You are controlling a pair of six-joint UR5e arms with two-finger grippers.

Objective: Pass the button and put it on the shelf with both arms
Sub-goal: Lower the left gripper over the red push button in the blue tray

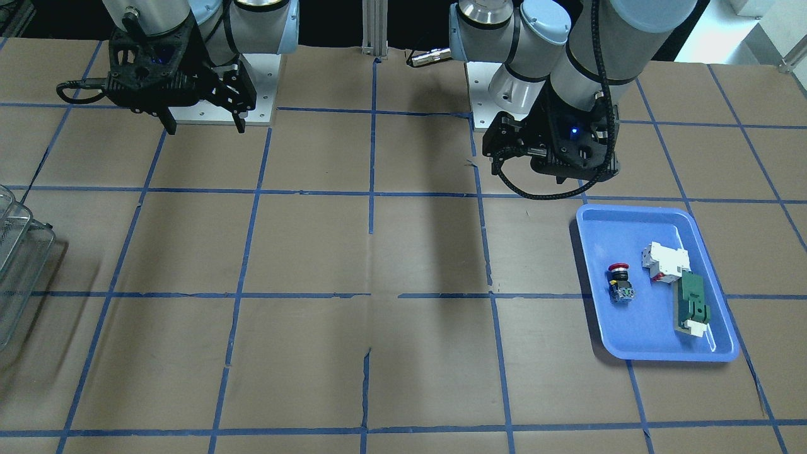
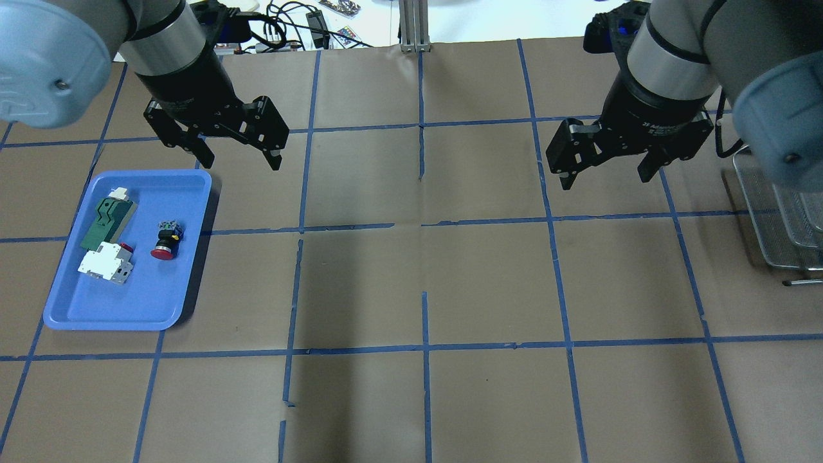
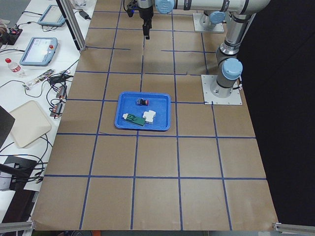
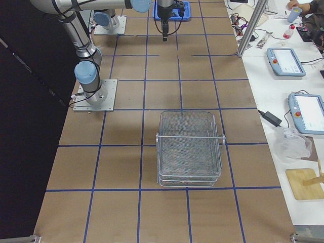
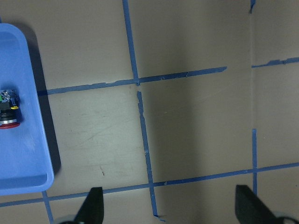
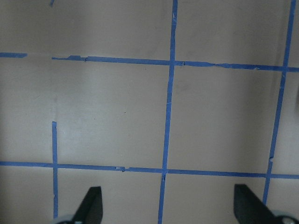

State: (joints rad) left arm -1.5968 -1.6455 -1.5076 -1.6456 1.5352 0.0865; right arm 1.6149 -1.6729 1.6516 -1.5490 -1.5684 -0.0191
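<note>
The button (image 2: 166, 241), with a red cap and black collar, lies on its side in the blue tray (image 2: 64, 308) at the table's left; it also shows in the front view (image 1: 620, 280) and at the left edge of the left wrist view (image 5: 9, 112). My left gripper (image 2: 241, 157) is open and empty, held above the table just beyond the tray's far right corner. My right gripper (image 2: 605, 175) is open and empty, held above the table on the right. The wire-mesh shelf (image 4: 190, 149) stands at the table's right end, its edge (image 2: 781, 218) right of the right gripper.
A white-and-red block (image 2: 106, 265) and a flat dark-green part (image 2: 106, 222) lie in the tray beside the button. The table is brown paper with a blue tape grid (image 2: 422, 222). Cables, tablets and a bottle lie on the side benches beyond the table.
</note>
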